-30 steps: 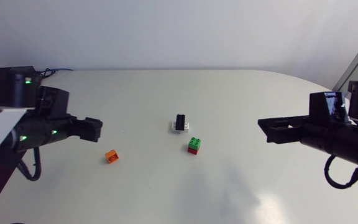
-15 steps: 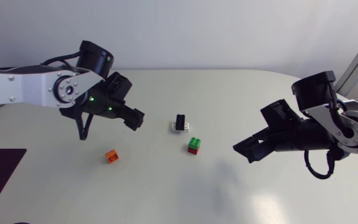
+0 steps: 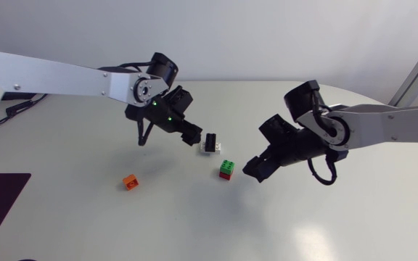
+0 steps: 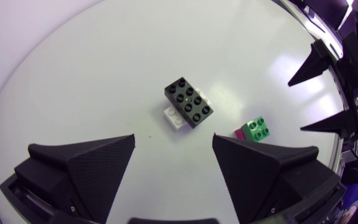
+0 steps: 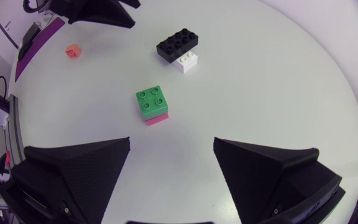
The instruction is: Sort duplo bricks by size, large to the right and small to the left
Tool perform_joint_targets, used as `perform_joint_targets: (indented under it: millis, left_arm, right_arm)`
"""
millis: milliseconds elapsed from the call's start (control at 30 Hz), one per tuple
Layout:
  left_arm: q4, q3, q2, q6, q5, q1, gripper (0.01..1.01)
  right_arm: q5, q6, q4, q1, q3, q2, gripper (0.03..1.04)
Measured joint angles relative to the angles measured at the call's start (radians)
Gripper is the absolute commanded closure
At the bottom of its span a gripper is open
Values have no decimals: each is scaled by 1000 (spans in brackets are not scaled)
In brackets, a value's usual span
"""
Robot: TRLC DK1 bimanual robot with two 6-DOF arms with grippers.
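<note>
Studded black brick capped a white brick; beside it, left end effector and right end effector held matte wedges spread. Green cube, perhaps red-based.

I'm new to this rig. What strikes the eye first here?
The left gripper and right gripper, both open, hang facing each other at the centre. Between them stand a black brick on a white brick and a green brick on a red brick. An orange brick lies apart on the left.
</note>
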Motion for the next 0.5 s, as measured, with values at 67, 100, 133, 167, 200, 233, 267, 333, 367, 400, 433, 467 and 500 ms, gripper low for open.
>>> perform_joint_targets:
  millis: [67,100,133,167,200,233,267,333,367,400,433,467,500]
  left_arm:
    - [-21,64,46,-16,7,-14,211]
    - [-29,94,66,-25,10,-19,211]
    - [-40,128,90,-33,13,-24,211]
    - [-53,158,110,-42,15,-29,211]
    - [-67,192,135,-51,16,-35,211]
    - [-73,216,153,-55,16,-39,211]
    - [-79,240,172,-63,16,-41,211]
    - [-92,281,206,-73,16,-48,220]
    - [-96,298,222,-76,16,-51,254]
    - [-99,312,237,-80,15,-53,267]
    - [-105,326,251,-85,12,-55,267]
    - [-117,341,267,-91,8,-59,267]
    - [-129,351,279,-96,8,-61,267]
  right_arm:
    - [0,0,12,5,0,24,100]
    - [0,0,19,6,0,32,100]
    - [1,0,26,6,0,39,100]
    - [1,0,31,6,0,43,100]
    - [1,0,31,6,0,44,100]
    - [1,0,32,6,0,44,100]
    - [1,0,35,6,0,44,100]
    - [3,0,38,6,0,44,100]
    - [4,0,37,8,0,44,100]
    - [5,0,38,10,0,44,100]
    - [7,0,38,13,0,44,100]
    - [7,0,40,16,-2,44,100]
    - [7,0,43,20,-5,43,100]
